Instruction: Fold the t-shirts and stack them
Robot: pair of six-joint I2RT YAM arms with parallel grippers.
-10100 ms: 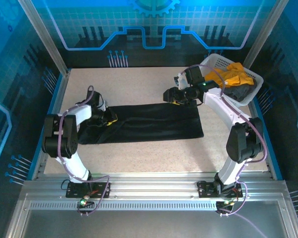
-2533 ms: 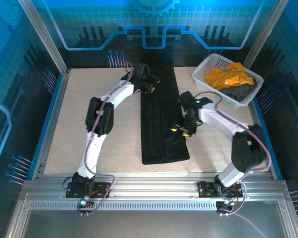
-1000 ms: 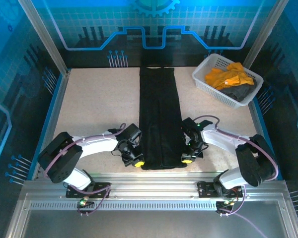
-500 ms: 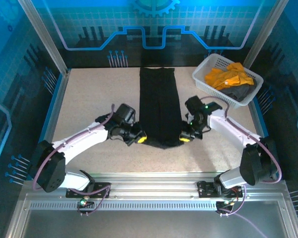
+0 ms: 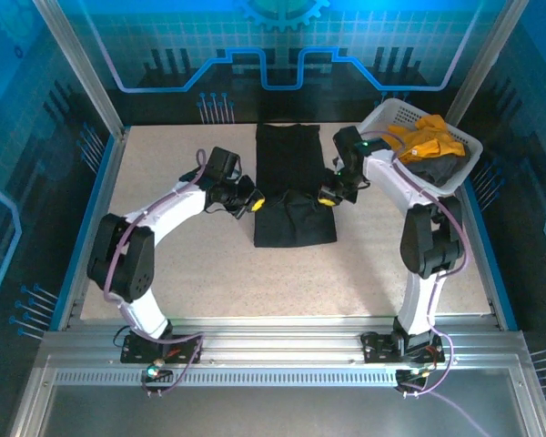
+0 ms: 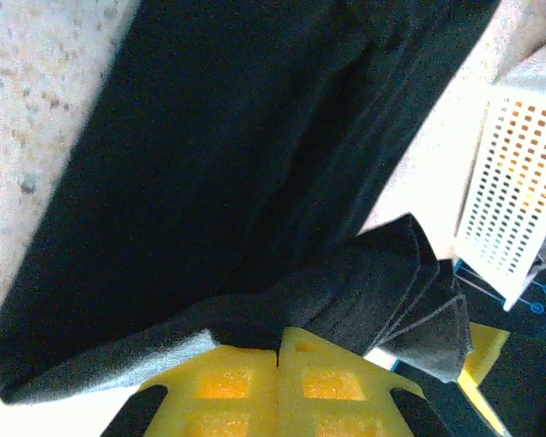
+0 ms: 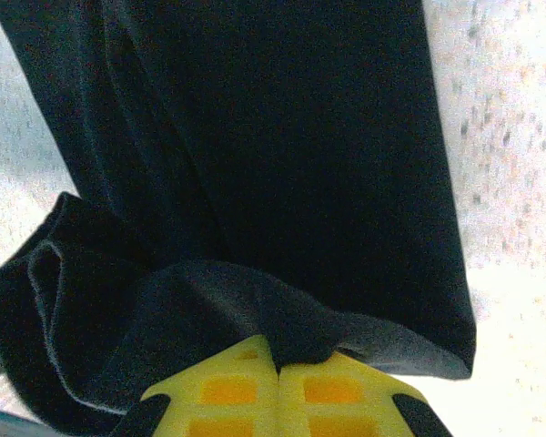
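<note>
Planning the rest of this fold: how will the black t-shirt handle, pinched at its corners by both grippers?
Probably very floppy: the black t-shirt sags and bunches between the left gripper and right gripper. Likely light, since a pinch at each corner lifts it. It may drag and wrinkle on the speckled table rather than slide stiffly.

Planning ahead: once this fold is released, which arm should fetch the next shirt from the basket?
Right, probably. The right gripper, shut on the black t-shirt, is on the side of the basket holding the orange-yellow shirt; the left gripper grips the opposite corner, farther away.
</note>
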